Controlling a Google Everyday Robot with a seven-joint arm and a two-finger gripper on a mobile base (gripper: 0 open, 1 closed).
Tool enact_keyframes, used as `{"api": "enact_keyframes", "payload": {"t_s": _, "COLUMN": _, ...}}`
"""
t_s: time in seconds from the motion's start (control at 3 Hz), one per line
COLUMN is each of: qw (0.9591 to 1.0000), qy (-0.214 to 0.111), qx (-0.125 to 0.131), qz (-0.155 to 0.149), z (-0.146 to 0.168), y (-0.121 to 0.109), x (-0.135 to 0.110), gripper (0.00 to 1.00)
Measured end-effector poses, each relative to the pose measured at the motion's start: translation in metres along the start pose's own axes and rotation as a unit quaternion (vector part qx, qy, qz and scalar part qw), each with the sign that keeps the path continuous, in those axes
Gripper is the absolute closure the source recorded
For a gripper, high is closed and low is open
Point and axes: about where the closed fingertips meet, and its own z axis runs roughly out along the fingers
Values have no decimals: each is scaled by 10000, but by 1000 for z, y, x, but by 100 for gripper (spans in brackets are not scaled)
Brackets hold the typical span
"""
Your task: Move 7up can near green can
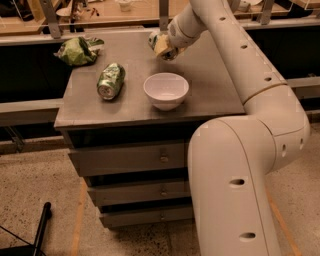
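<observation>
The green can (111,81) lies on its side on the left part of the grey tabletop (210,85), silver top facing the front. My gripper (163,46) hangs over the back middle of the table, behind the white bowl. It is shut on the 7up can (153,37), a pale silvery-green can of which only a part shows at the gripper's left side. The held can is well to the right of and behind the green can.
A white bowl (166,90) stands between the gripper and the table's front edge, right of the green can. A wrinkled green bag (77,50) lies at the back left corner. Drawers (130,160) sit below the top. A cluttered bench (100,10) runs behind.
</observation>
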Motion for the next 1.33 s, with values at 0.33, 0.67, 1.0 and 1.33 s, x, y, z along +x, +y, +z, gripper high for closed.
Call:
{"api": "enact_keyframes", "payload": {"t_s": 0.33, "qw": 9977, "qy": -246, "qx": 467, "qz": -414, "z": 8, "y": -25, "x": -14, "gripper": 100}}
{"api": "enact_keyframes", "payload": {"t_s": 0.67, "qw": 9923, "qy": -339, "qx": 848, "qz": -832, "z": 9, "y": -50, "x": -21, "gripper": 100}}
{"api": "enact_keyframes", "payload": {"t_s": 1.0, "qw": 9855, "qy": -403, "qx": 1060, "qz": -1263, "z": 8, "y": -72, "x": -27, "gripper": 100}}
{"api": "enact_keyframes", "payload": {"t_s": 1.33, "qw": 9815, "qy": -488, "qx": 1098, "qz": -1489, "z": 11, "y": -81, "x": -36, "gripper": 100}}
